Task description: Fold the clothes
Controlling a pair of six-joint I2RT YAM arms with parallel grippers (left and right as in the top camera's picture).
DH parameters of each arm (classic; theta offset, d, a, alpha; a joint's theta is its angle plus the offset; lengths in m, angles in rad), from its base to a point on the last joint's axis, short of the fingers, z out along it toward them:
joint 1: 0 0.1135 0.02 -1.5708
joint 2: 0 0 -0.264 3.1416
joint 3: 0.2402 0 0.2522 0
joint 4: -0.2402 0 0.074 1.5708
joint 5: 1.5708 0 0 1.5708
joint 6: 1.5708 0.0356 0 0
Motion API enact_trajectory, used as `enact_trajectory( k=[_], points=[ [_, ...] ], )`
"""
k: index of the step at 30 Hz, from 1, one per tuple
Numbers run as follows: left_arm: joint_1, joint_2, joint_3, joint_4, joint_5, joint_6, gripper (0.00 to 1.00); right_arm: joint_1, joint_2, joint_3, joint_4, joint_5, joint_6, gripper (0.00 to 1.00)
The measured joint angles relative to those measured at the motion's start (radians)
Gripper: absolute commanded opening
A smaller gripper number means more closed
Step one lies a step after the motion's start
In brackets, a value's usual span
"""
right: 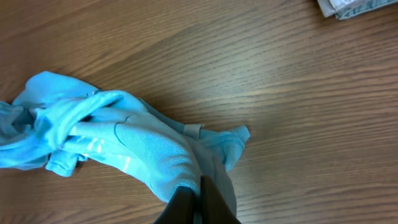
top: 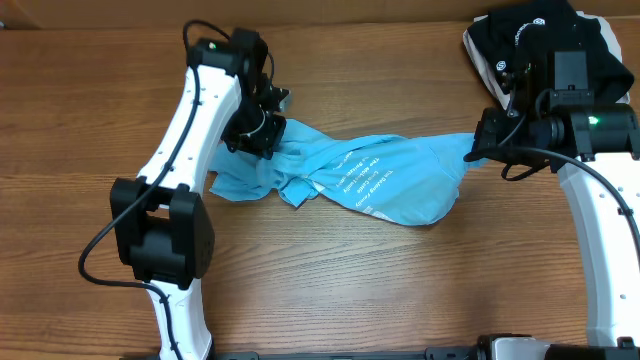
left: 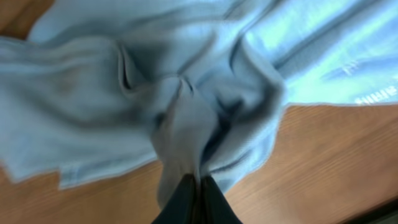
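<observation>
The sky-blue T-shirt [top: 380, 180] lies crumpled and stretched across the middle of the wooden table, white print facing up. My left gripper [top: 262, 138] is shut on a bunched fold at the shirt's left end; in the left wrist view the jaws [left: 198, 186] pinch a ridge of the fabric [left: 186, 112]. My right gripper [top: 478, 148] is shut on the shirt's right end; in the right wrist view the jaws [right: 198, 194] clamp the cloth [right: 143, 146], which trails off to the left.
A black garment with white round logos [top: 530, 45] lies at the back right corner, on something white, just behind the right arm. A white printed item [right: 351, 6] shows at the top right of the right wrist view.
</observation>
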Motion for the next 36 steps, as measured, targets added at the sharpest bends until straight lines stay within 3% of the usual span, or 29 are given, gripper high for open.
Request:
enact_trajectory(
  k=[6, 7, 9, 10, 16, 27, 36],
  points=[
    [0.0, 0.005, -0.076, 0.256, 0.011, -0.012, 0.07, 0.0, 0.0, 0.0, 0.016, 0.0, 0.006, 0.04],
    [0.0, 0.005, -0.076, 0.299, 0.012, -0.013, 0.18, 0.0, 0.0, 0.0, 0.016, 0.0, 0.006, 0.04],
    [0.0, 0.005, -0.076, 0.364, 0.016, -0.02, 0.79, 0.0, 0.0, 0.0, 0.016, 0.0, 0.006, 0.04],
    [0.0, 0.005, -0.076, 0.391, 0.019, -0.016, 1.0, 0.0, 0.0, 0.0, 0.016, 0.0, 0.006, 0.04],
    [-0.001, 0.005, -0.073, 0.418, 0.027, -0.007, 1.0, 0.0, 0.0, 0.0, 0.019, 0.005, 0.006, 0.05],
    [0.048, 0.003, 0.075, 0.062, 0.017, 0.064, 1.0, 0.0, 0.0, 0.0, 0.019, 0.01, 0.009, 0.11],
    [0.168, -0.009, 0.046, 0.079, 0.094, 0.162, 1.0, 0.0, 0.0, 0.0, 0.023, 0.016, -0.006, 0.12]
  ],
)
